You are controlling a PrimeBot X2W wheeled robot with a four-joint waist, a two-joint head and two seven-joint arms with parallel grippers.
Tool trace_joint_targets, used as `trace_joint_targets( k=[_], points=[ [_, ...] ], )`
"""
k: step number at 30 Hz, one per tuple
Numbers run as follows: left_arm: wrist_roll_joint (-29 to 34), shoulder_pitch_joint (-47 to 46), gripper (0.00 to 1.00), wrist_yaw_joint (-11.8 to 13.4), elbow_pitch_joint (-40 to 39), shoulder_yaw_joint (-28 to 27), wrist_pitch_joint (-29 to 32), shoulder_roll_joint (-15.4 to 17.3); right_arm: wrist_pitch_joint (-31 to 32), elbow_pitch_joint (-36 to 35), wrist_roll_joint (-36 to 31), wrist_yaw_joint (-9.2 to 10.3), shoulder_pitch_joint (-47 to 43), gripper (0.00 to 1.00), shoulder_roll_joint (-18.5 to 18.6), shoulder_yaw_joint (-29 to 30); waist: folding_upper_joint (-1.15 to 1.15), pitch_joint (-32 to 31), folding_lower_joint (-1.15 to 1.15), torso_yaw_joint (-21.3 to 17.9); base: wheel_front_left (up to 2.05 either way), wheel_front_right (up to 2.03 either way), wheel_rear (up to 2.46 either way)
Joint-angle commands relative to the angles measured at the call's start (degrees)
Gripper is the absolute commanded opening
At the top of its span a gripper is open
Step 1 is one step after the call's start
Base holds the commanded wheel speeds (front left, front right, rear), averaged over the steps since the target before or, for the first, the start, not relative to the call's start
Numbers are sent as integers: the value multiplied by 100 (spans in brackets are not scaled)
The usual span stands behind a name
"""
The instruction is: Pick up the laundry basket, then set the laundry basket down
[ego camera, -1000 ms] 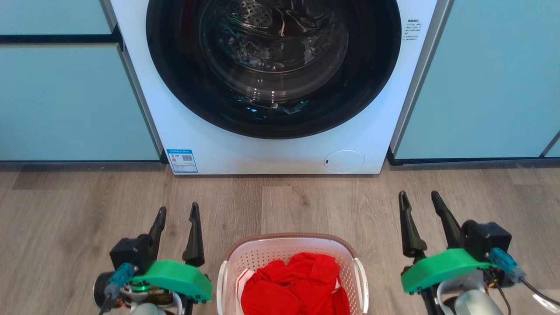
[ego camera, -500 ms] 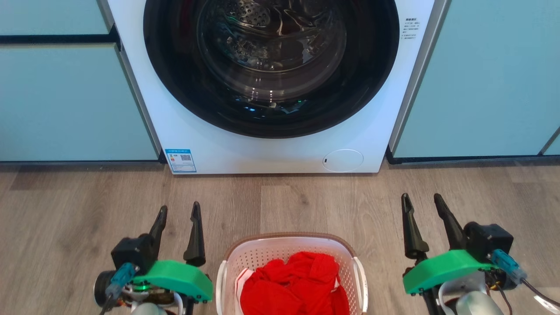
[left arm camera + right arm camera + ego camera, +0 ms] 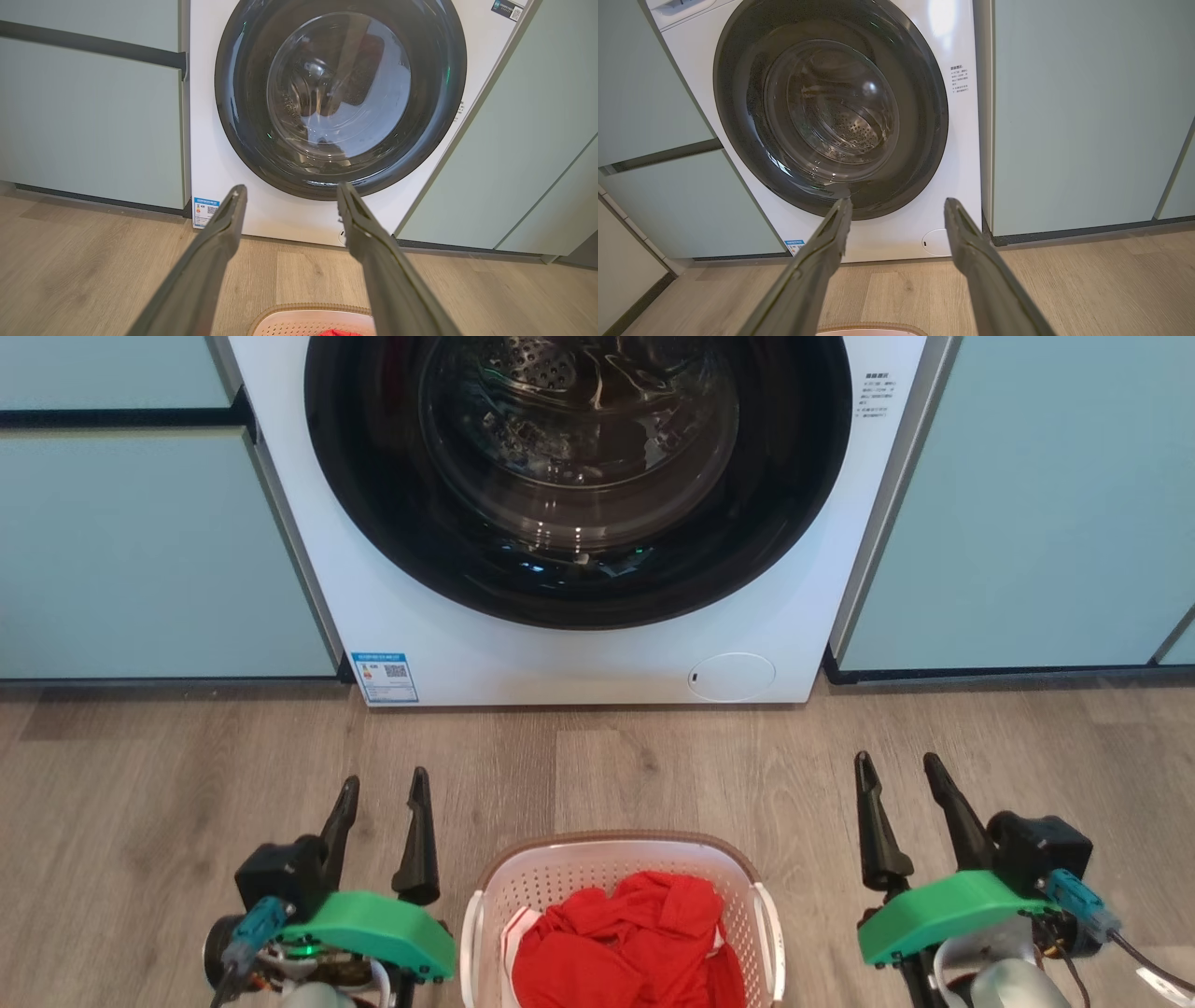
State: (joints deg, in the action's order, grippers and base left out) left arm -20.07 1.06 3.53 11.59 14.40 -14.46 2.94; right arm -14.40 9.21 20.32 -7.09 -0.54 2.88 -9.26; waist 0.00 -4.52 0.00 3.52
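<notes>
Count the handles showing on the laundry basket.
2. The left handle and the right handle, one on each side of the laundry basket. Its near end is out of frame, so more may be hidden.

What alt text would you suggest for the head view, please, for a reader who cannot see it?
A white perforated laundry basket holding red cloth sits on the wood floor between the open left hand and open right hand, touching neither. Behind it stands a white front-loading washing machine with a dark round door, flanked by pale teal cabinets.
</notes>
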Motion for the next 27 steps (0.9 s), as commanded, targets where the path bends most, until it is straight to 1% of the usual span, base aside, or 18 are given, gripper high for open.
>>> trace_joint_targets(
  k=[1, 11, 12, 14, 27],
  points=[
    [-65, -263, 100, -2, -170, -146, -53, -6, -60, -163, 22, -40, 193, 100, 0, -107, 0, 23, 0, -3, 0, 0, 0],
    [-182, -313, 100, -27, -144, -149, -53, -6, -60, -114, 7, -40, 240, 100, 0, -78, 0, 42, 0, 4, 0, 0, 0],
    [-172, 2, 0, -3, 53, 6, 2, 0, 1, 71, 0, 0, 8, 0, 0, 19, 0, 44, 0, 4, 0, 0, 0],
    [-174, 79, 0, -2, 222, 6, 26, 0, 14, 247, 1, 0, -43, 0, -2, -3, 0, 45, 0, 3, 0, 0, 0],
    [-934, 0, 0, -114, 224, -177, 213, 23, 184, 263, 796, -4, 24, 0, 39, 104, 0, 89, 0, -34, 0, 0, 0]
  ],
)
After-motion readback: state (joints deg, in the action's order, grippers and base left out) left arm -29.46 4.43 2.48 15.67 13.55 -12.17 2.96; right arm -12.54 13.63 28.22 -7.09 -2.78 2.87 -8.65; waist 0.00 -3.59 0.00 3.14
